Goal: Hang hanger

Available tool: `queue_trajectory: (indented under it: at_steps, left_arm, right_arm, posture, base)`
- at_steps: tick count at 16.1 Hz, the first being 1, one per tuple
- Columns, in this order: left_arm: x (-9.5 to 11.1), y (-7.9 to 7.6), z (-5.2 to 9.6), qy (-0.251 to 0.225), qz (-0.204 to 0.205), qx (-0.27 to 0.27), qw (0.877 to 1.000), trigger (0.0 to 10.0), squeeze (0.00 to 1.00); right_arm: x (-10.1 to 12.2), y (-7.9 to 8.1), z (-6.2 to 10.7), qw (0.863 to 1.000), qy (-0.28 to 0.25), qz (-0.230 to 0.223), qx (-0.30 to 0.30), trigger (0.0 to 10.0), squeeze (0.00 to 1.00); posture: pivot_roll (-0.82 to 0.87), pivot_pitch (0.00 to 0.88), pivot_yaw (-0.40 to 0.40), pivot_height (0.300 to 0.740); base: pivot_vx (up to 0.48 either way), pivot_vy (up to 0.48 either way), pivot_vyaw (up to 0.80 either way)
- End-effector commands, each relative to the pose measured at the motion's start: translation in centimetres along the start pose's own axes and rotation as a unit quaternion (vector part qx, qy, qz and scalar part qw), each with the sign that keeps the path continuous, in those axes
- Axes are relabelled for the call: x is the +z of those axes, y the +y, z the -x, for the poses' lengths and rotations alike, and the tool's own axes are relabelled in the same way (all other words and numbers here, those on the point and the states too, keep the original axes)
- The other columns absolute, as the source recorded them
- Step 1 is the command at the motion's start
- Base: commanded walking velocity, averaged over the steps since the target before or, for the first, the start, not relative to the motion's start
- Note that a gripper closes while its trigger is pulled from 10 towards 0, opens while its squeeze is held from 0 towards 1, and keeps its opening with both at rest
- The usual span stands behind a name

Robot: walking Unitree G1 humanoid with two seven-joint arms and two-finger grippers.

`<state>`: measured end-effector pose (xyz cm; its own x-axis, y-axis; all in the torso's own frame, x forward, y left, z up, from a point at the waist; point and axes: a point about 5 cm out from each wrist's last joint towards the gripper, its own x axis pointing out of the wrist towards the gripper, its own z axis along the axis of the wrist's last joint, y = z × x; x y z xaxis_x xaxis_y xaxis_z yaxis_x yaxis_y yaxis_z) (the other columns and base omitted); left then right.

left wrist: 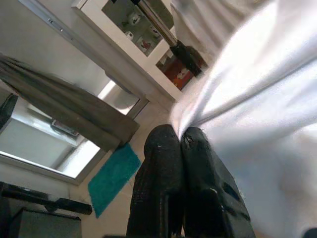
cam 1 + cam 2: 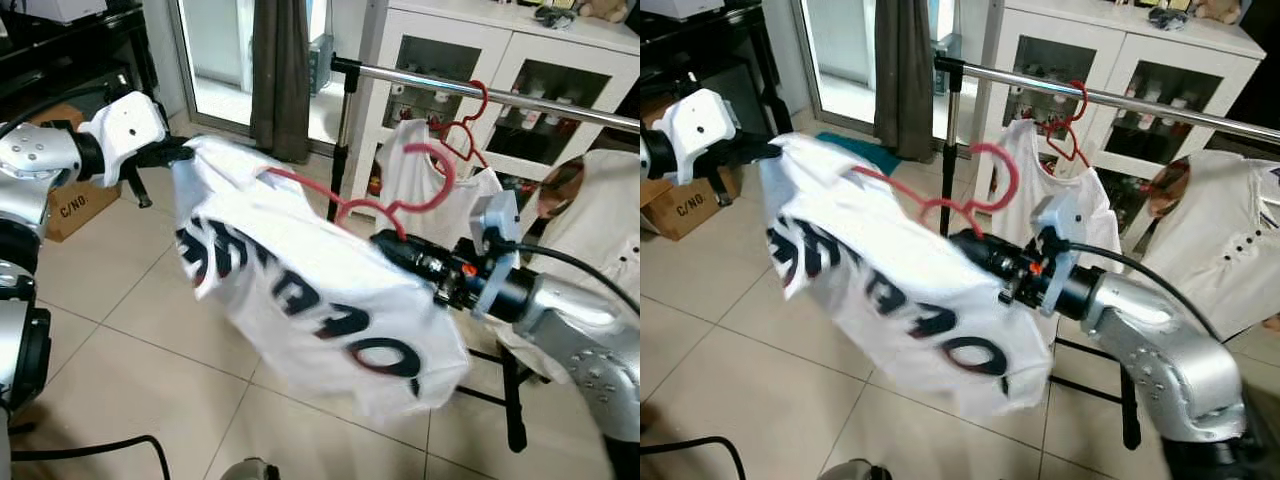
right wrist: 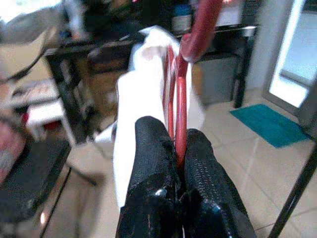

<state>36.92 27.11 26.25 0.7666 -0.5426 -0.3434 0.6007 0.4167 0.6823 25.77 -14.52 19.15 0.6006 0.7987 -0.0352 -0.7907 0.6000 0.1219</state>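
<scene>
So the robot's about midway through this one, going by how things sit. Over at the left of the frame, the left gripper [image 2: 178,153] has its jaws clamped tight on a corner of the white shirt [image 2: 300,290], pinching the fabric and holding that end up. The shirt itself, white with big dark lettering, stretches across the middle of the frame, slung between the two arms and well off the floor.

The red hanger [image 2: 385,205] is threaded into the shirt, with its hook poking up around the centre. The right gripper [image 2: 385,243] has its jaws closed on the hanger's red wire just below the hook; the wrist view shows that grip pretty clearly.

Upper right is the metal rail [image 2: 450,87], already carrying another red hanger [image 2: 470,125] with a white top. The held hook sits lower than the rail and off to its left, not touching, though motion blur makes the exact gap hard to call.

What's left: lift the hook over the rail, seat it, then let go with both grippers.
</scene>
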Motion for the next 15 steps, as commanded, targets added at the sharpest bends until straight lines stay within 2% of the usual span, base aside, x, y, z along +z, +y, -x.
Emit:
queue_trajectory:
  at_steps: [1,2,3,4,6,7,9,10,12,13,15]
  left_arm:
    - [0.7,0.8,0.3,-0.005,-0.012,0.013,1.000,0.0,0.00]
    - [0.8,0.9,0.3,-0.006,-0.013,0.016,1.000,0.0,0.00]
    - [0.8,1.0,0.4,-0.007,-0.015,0.022,1.000,0.0,0.00]
    - [0.9,1.1,0.4,-0.011,-0.016,0.027,0.999,0.0,0.00]
    - [1.0,1.2,0.4,-0.016,-0.014,0.031,0.999,0.0,0.00]
    - [1.1,1.3,0.4,-0.020,-0.012,0.032,0.999,0.0,0.00]
    - [1.7,1.8,0.3,-0.028,-0.016,0.050,0.998,0.0,0.00]
    - [2.0,2.1,0.3,-0.028,-0.018,0.065,0.997,0.0,0.00]
    - [2.5,3.0,0.5,-0.037,-0.012,0.105,0.994,0.0,0.00]
    - [2.8,3.1,0.4,-0.049,-0.002,0.108,0.993,0.0,0.00]
    - [3.3,3.0,0.0,-0.077,0.019,0.089,0.993,0.0,0.00]
  right_arm:
    - [0.3,-0.6,0.3,0.999,0.014,0.029,-0.025,10.0,0.00]
    - [0.6,-0.5,0.3,0.999,0.012,0.036,-0.022,10.0,0.00]
    - [1.6,0.0,0.5,0.999,-0.047,-0.013,0.002,10.0,0.00]
    - [1.3,-0.1,0.7,1.000,-0.028,0.006,0.002,10.0,0.00]
    - [1.0,-0.1,0.7,1.000,-0.019,0.011,0.001,10.0,0.00]
    - [0.4,0.0,0.6,0.998,0.026,0.052,0.001,10.0,0.00]
    - [-0.1,0.6,0.3,0.996,0.048,0.072,0.016,10.0,0.00]
    - [-1.0,0.5,0.5,0.987,0.104,0.122,0.019,10.0,0.00]
    - [-2.4,0.5,0.8,0.978,0.151,0.139,0.029,10.0,0.00]
    - [-3.1,0.4,0.9,0.970,0.182,0.156,0.033,10.0,0.00]
    - [-3.8,0.3,0.7,0.967,0.196,0.161,0.034,10.0,0.00]
  posture:
    - [-0.06,0.000,-0.013,0.710]
    - [-0.06,0.000,-0.013,0.710]
    - [-0.06,0.000,-0.012,0.710]
    - [-0.06,0.000,-0.015,0.710]
    - [-0.06,0.000,-0.016,0.710]
    - [-0.06,0.000,-0.016,0.710]
    - [-0.06,0.000,-0.016,0.710]
    - [-0.06,0.000,-0.013,0.710]
    - [-0.06,0.000,-0.013,0.710]
    - [-0.06,0.000,-0.012,0.710]
    - [-0.06,0.000,-0.014,0.710]
  base:
    - [0.000,0.000,0.00]
    - [0.000,0.000,0.00]
    - [0.000,0.000,0.00]
    - [0.000,0.000,0.00]
    - [0.000,0.000,0.00]
    - [0.000,0.000,0.00]
    - [0.000,0.000,0.00]
    - [0.000,0.000,0.00]
    - [0.000,0.000,0.00]
    - [0.000,0.000,0.00]
    - [0.000,0.000,0.00]
